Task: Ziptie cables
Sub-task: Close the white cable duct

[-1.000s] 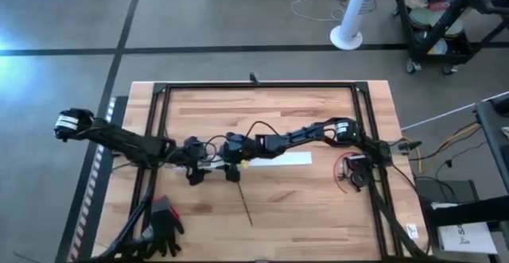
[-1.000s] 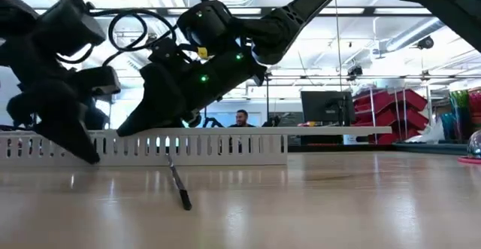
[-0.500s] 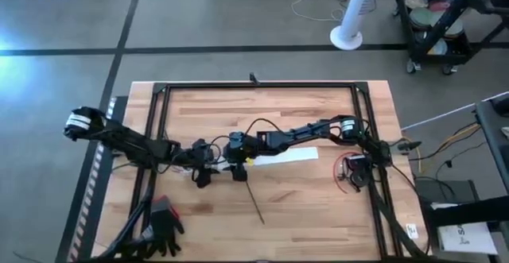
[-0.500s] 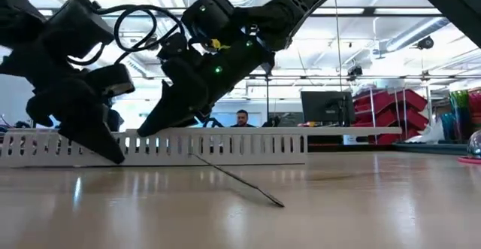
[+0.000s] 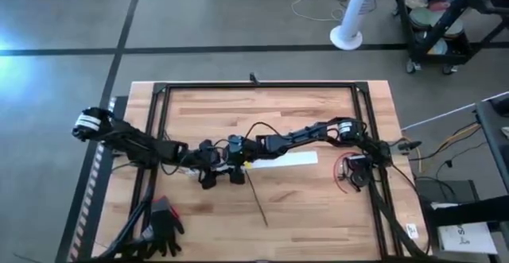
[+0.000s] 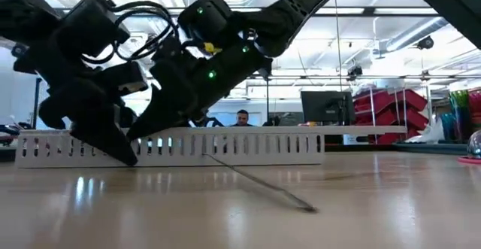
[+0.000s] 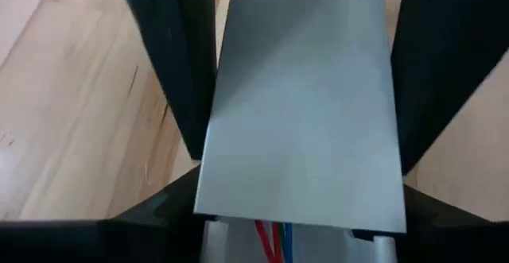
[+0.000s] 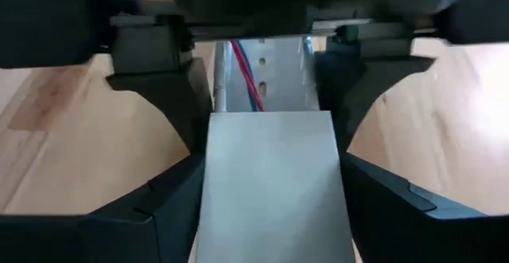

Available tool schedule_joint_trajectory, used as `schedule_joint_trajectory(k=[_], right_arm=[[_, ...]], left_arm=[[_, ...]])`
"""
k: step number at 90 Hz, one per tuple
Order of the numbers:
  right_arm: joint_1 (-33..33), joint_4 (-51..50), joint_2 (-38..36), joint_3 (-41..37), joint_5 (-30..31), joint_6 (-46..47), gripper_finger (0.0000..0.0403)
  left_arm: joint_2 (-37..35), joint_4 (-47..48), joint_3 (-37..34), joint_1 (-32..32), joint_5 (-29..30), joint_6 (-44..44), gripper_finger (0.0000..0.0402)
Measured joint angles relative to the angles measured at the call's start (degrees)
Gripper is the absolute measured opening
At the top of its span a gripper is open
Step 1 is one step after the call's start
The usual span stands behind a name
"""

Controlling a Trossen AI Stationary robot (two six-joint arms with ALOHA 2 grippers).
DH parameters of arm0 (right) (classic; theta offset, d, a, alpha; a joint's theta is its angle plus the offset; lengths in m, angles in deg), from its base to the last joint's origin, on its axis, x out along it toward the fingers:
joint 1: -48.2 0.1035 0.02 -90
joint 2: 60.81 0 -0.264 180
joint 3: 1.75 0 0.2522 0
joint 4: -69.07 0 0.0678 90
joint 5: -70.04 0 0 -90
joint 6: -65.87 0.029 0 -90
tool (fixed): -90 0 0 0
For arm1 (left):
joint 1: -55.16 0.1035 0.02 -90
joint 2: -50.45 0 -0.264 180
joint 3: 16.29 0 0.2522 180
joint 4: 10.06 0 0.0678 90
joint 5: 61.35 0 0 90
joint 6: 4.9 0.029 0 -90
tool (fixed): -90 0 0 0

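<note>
Cable duct: long white slotted plastic channel (image 6: pixel 225 145) with a flat lid, lying across the butcher-block table (image 5: pixel 318 207).
Left gripper (image 5: pixel 208 177): fingers clamped on the duct's sides.
Right gripper (image 5: pixel 236 174): fingers closed around the duct, facing the left one.
Cables (image 8: pixel 245 79): red and blue wires inside the channel, under the lid.
Zip tie (image 5: pixel 256 199): thin dark strip slanting on the wood beside the grippers.
Room: person (image 6: pixel 241 118) and monitor behind the table.

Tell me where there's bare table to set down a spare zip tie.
Bare wood lies between the black frame's far rail and the arms, and right of the thin dark strand. The centre is crowded: left gripper and right gripper both clamp the white slotted duct.
</note>
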Motion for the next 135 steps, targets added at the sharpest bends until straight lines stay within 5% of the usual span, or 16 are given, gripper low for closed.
schedule_joint_trajectory(k=[93,135], right_arm=[[0.0,0.5,-0.2,1.0,0.7,-0.6,0.0307],[-0.1,0.3,-0.2,1.0,0.4,-0.6,0.0288]], left_arm=[[-0.5,0.4,0.0,0.0,3.1,-0.9,0.0233],[-0.5,0.2,0.0,0.0,4.3,-4.8,0.0241]])
